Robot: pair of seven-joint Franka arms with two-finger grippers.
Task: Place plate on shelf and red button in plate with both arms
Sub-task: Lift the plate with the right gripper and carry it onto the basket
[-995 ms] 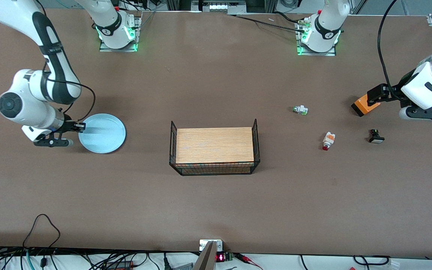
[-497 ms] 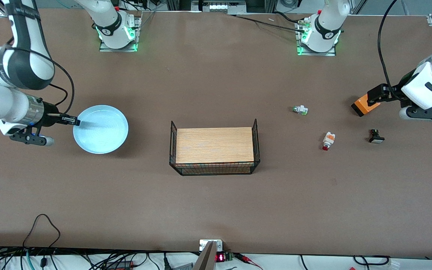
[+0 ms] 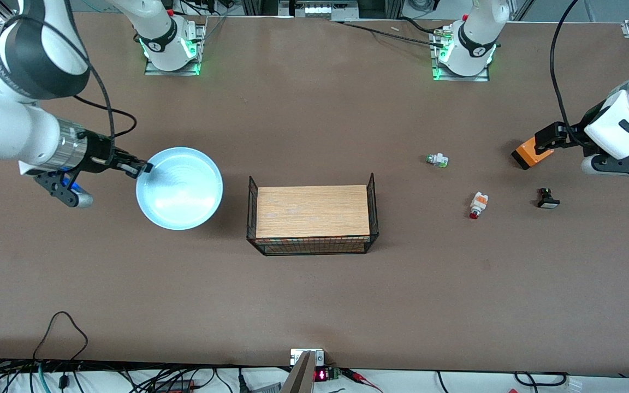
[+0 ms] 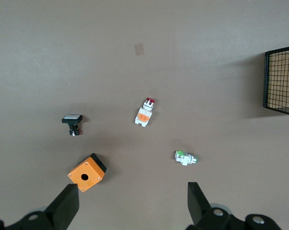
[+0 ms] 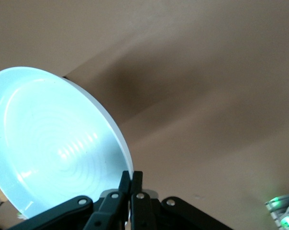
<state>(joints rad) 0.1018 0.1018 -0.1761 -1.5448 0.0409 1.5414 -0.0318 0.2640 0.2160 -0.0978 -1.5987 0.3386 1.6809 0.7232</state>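
Observation:
My right gripper (image 3: pixel 138 168) is shut on the rim of the pale light-blue plate (image 3: pixel 181 188) and holds it up in the air, over the table beside the wire basket. In the right wrist view the plate (image 5: pixel 53 148) is tilted, its rim pinched between the fingers (image 5: pixel 131 181). The red button (image 3: pixel 478 204) lies on the table toward the left arm's end; it also shows in the left wrist view (image 4: pixel 145 112). My left gripper (image 4: pixel 130 203) is open and empty, high over the table beside the orange box (image 3: pixel 532 154); this arm waits.
A black wire basket with a wooden floor (image 3: pixel 312 218) stands mid-table. A white part with a green tip (image 3: pixel 438 160), a black part with a white cap (image 3: pixel 547 198) and the orange box (image 4: pixel 86 172) lie round the red button.
My right gripper has lifted the plate off the table and carried it toward the wire basket. The left arm has not moved.

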